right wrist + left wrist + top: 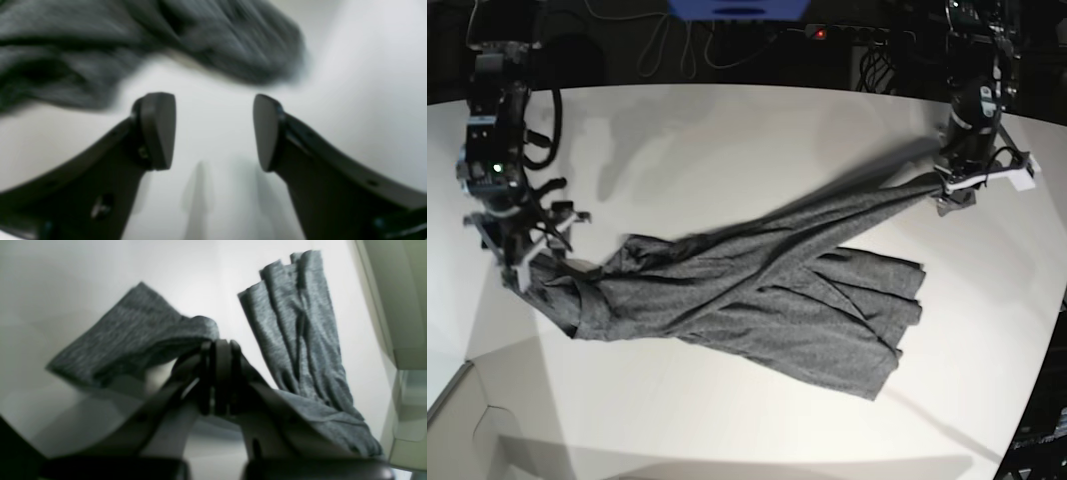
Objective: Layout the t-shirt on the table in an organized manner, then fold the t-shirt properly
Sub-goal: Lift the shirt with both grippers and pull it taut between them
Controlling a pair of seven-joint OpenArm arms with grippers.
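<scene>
t-shirt [757, 300]: twisted diagonally across desk [727, 130] | left gripper [222, 350]: fingers pinched on a raised corner | right gripper [213, 131]: fingers wide, empty, beside the far end | risk: one-sided pull drags, bunches cloth

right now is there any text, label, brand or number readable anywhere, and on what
None can be read.
Dark heather-grey jersey t-shirt: plain, no print or tag showing.
Smooth white table: unmarked.
Blue box at the table's far edge: no lettering visible.
Left gripper and right gripper: no markings visible, both views blurred.
</scene>
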